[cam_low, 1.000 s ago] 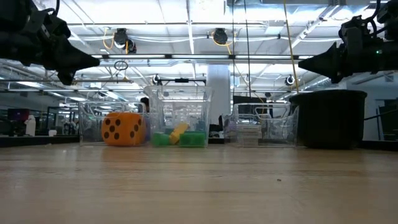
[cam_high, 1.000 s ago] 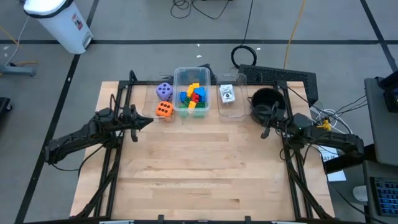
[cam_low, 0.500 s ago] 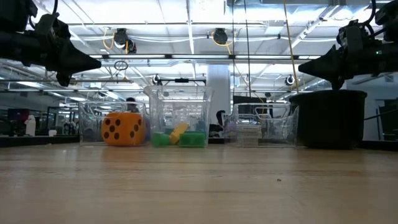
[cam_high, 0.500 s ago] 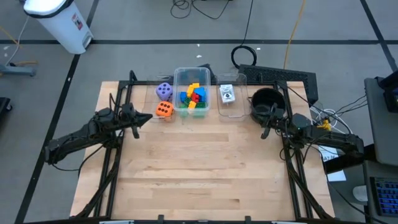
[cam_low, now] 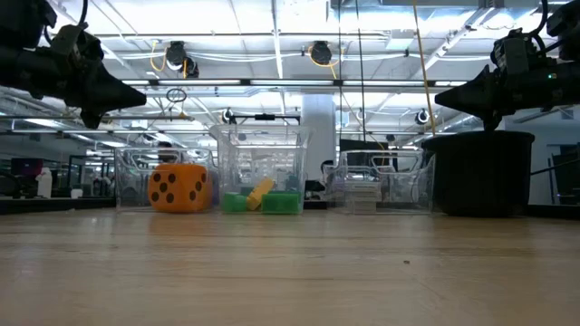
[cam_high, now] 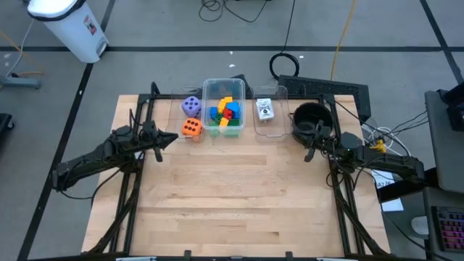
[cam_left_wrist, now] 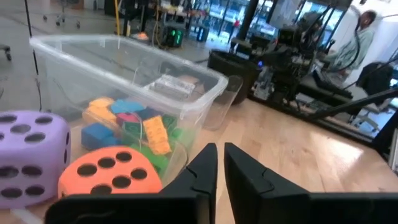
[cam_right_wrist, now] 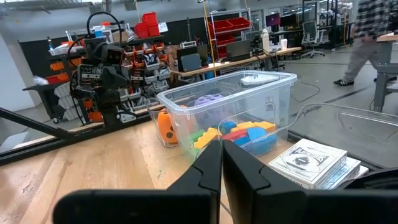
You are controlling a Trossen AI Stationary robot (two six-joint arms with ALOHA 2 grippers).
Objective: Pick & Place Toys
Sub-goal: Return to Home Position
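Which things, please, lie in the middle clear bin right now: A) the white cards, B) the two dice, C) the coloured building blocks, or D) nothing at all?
C: in the high view the building blocks are piled inside the middle bin, while the orange die and purple die sit to its left and the cards to its right.

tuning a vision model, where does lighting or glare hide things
Low view: bright ceiling lights behind the scene leave the left gripper, right gripper and black pot as dark silhouettes. High view: even light on the table. Left wrist view: highlights streak the rim of the clear tub.
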